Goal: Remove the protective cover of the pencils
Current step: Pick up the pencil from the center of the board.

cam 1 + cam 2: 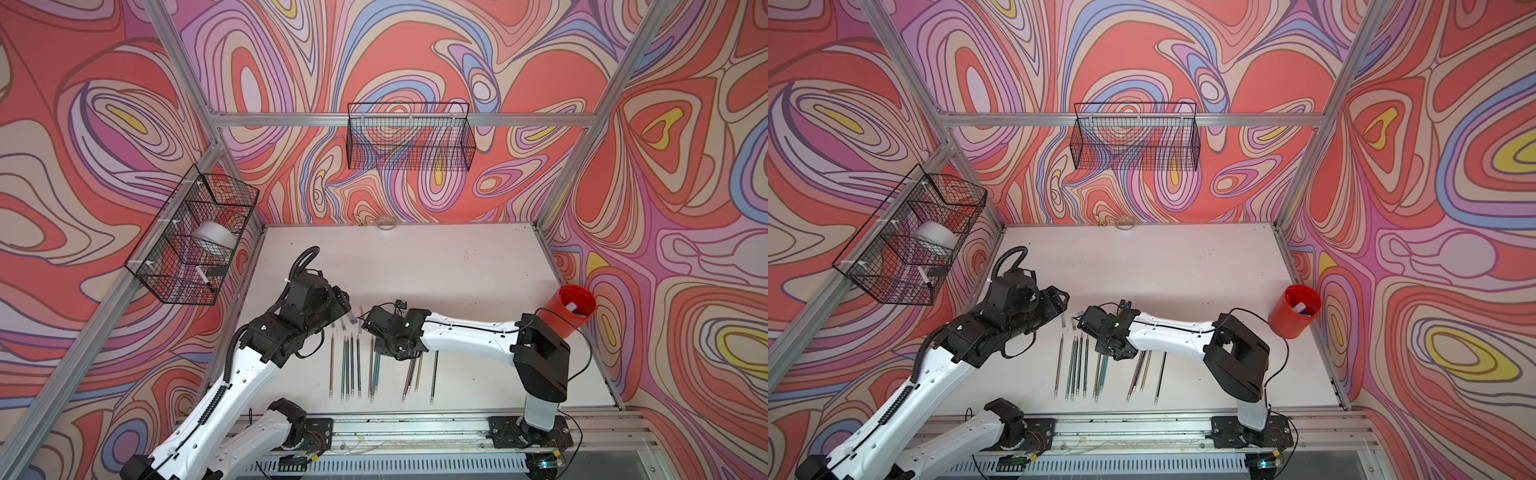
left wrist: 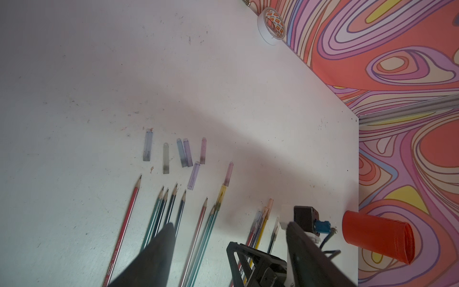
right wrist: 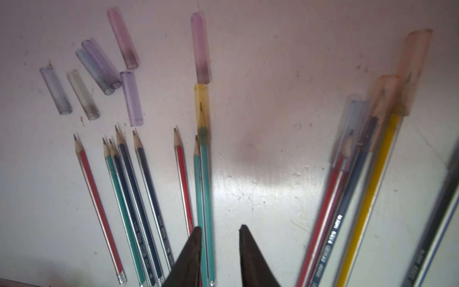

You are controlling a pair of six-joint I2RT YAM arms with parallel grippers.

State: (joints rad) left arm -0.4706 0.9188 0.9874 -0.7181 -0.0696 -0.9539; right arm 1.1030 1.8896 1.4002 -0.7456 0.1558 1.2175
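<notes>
Swirled red, pink and lilac walls enclose a white table [image 1: 457,266]. In both top views the pencils [image 1: 353,365] lie in a row at 6 o'clock on the table, tips toward 12. A red cup [image 1: 557,324] sits at 3 o'clock and a tape roll [image 1: 385,224] at 12, by the back wall.

Seven pencils at the row's 9 o'clock end are bare. Six loose caps [image 2: 188,152] lie scattered just past their tips, toward 12. Next along, a teal pencil [image 3: 207,186] wears a yellow cap [image 3: 201,99], and a pink cap [image 3: 200,47] lies end to end with that cap, touching it. At the 3 o'clock end, four pencils are capped: one in blue [image 3: 352,124], two in orange [image 3: 417,64] and the outermost in a clear cap.

The right gripper [image 3: 219,227] is over the middle of the row. Its fingers are narrowly parted and clamp nothing, and the teal pencil runs between them, close to one finger. The left gripper [image 2: 229,223] hangs above the row with its fingers wide apart and empty.
</notes>
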